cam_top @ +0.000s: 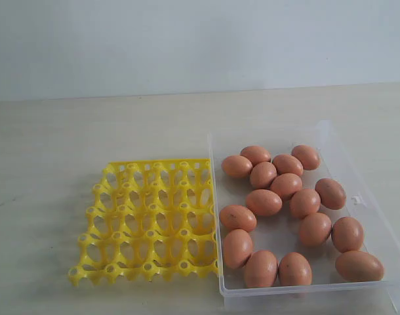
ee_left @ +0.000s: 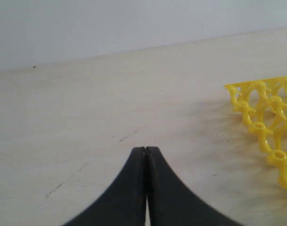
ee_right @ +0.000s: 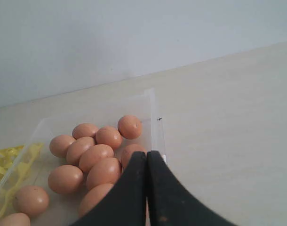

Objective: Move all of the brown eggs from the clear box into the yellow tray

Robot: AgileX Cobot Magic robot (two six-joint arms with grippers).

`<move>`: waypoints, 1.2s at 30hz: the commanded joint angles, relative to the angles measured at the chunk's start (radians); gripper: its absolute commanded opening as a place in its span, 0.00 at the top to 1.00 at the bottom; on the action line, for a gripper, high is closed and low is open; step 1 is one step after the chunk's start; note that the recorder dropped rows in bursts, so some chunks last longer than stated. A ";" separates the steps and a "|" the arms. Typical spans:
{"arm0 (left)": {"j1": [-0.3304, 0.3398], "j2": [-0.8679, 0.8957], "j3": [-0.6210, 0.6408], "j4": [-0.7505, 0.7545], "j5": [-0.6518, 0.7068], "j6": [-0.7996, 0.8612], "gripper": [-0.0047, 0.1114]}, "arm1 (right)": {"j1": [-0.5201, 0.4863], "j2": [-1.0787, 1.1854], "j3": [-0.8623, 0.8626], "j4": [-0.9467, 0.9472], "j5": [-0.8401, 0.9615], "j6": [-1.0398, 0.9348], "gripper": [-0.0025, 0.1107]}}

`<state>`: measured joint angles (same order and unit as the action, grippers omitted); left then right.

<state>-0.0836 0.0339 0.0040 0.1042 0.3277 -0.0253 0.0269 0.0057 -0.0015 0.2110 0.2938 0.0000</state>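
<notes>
Left gripper (ee_left: 145, 149): my two black fingers are pressed together tip to tip, with nothing between them, above bare table (cam_top: 88, 131); a corner of the yellow tray (cam_top: 147, 216) shows off to one side in the left wrist view. Right gripper (ee_right: 146, 153): likewise fully closed and carrying nothing; in the right wrist view its tips line up with a side wall of the clear box (cam_top: 305, 289), with eggs just beyond them. Neither gripper appears in the exterior view. Brown eggs (cam_top: 263, 202): sixteen counted, all inside the box. A tight cluster lies toward its far end, the rest are strung along both long walls, and three lie in a row against the near wall. The box has a small latch tab (cam_top: 357, 199) on its right long wall. The tray lies flat on the table, hard against the box's left long wall — its near edge just short of the box's near corner.
</notes>
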 commanded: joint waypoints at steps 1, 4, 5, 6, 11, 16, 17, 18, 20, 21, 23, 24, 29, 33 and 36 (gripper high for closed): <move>-0.007 0.002 -0.004 -0.007 -0.012 -0.004 0.96 | -0.004 -0.006 0.002 -0.001 -0.004 0.000 0.98; -0.007 0.002 -0.004 -0.007 -0.012 -0.004 0.96 | -0.004 -0.006 0.002 -0.001 -0.004 0.000 0.98; -0.007 0.002 -0.004 -0.007 -0.012 -0.004 0.96 | -0.004 -0.006 0.002 -0.001 -0.004 0.000 0.98; -0.007 0.002 -0.004 -0.007 -0.012 -0.004 0.96 | -0.004 -0.006 0.002 -0.001 -0.004 0.000 0.98; -0.007 0.002 -0.004 -0.007 -0.012 -0.004 0.96 | -0.004 -0.006 0.002 -0.001 -0.004 0.000 0.98; -0.007 0.002 -0.004 -0.007 -0.012 -0.004 0.96 | -0.004 -0.006 0.002 -0.001 -0.004 0.000 0.98; -0.007 0.002 -0.004 -0.007 -0.012 -0.004 0.96 | -0.004 -0.006 0.002 -0.001 -0.004 0.000 0.98; -0.007 0.002 -0.004 -0.007 -0.012 -0.004 0.96 | -0.004 -0.006 0.002 -0.001 -0.004 0.000 0.98; -0.007 0.002 -0.004 -0.007 -0.012 -0.004 0.96 | -0.004 -0.006 0.002 -0.001 -0.004 0.000 0.98; -0.007 0.002 -0.004 -0.007 -0.012 -0.004 0.96 | -0.004 -0.006 0.002 -0.008 -0.004 0.000 0.98; -0.007 0.002 -0.004 -0.007 -0.012 -0.004 0.96 | -0.004 -0.006 0.002 -0.008 0.006 0.000 0.98; -0.007 0.002 -0.004 -0.007 -0.012 -0.004 0.96 | -0.004 0.002 -0.003 -0.008 0.014 0.000 0.98; -0.007 0.002 -0.004 -0.007 -0.012 -0.004 0.96 | -0.004 0.163 -0.219 -0.013 0.213 0.017 0.98; -0.007 0.002 -0.004 -0.007 -0.012 -0.004 0.96 | -0.004 0.358 -0.439 -0.128 0.212 -0.009 0.98; -0.007 0.002 -0.004 -0.007 -0.012 -0.004 0.96 | -0.004 0.472 -0.591 -0.158 0.243 -0.083 0.98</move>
<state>-0.0836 0.0339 0.0040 0.1042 0.3277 -0.0253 0.0269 0.3841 -0.4614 0.0943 0.5082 -0.0236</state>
